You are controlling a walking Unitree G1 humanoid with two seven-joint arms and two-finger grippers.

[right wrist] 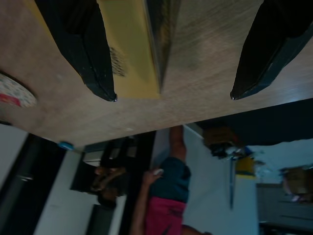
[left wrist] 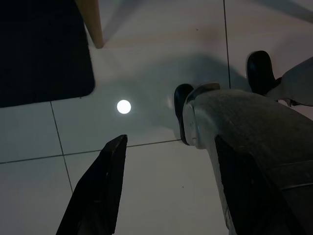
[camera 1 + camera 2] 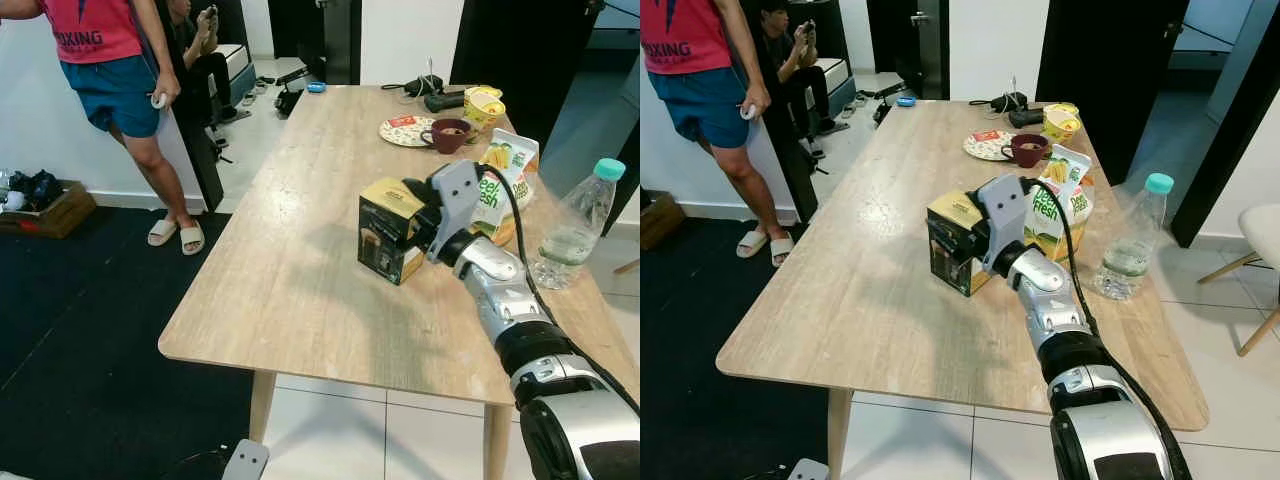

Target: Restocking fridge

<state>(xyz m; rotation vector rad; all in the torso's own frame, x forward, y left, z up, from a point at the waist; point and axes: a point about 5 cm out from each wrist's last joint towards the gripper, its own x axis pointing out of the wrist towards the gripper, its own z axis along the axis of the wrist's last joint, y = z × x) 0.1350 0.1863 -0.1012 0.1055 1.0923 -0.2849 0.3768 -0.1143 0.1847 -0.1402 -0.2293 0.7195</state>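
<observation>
Left eye view: a yellow-and-black box (image 3: pixel 388 231) is seen standing mid-table (image 3: pixel 290 250), with the right gripper (image 3: pixel 408 215) spread wide at it, one finger (image 1: pixel 83 44) over its yellow face, nothing clamped. Just right, a snack bag (image 3: pixel 503 185) and water bottle (image 3: pixel 580 225) are placed.

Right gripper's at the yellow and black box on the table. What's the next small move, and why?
Probably shift the open right gripper so its fingers line up on both sides of the yellow and black box before closing. The right wrist view shows its fingers spread wide, one over the box's yellow face, the other out over bare table, so nothing is gripped yet. The box stands upright, with a snack bag just behind it.
</observation>
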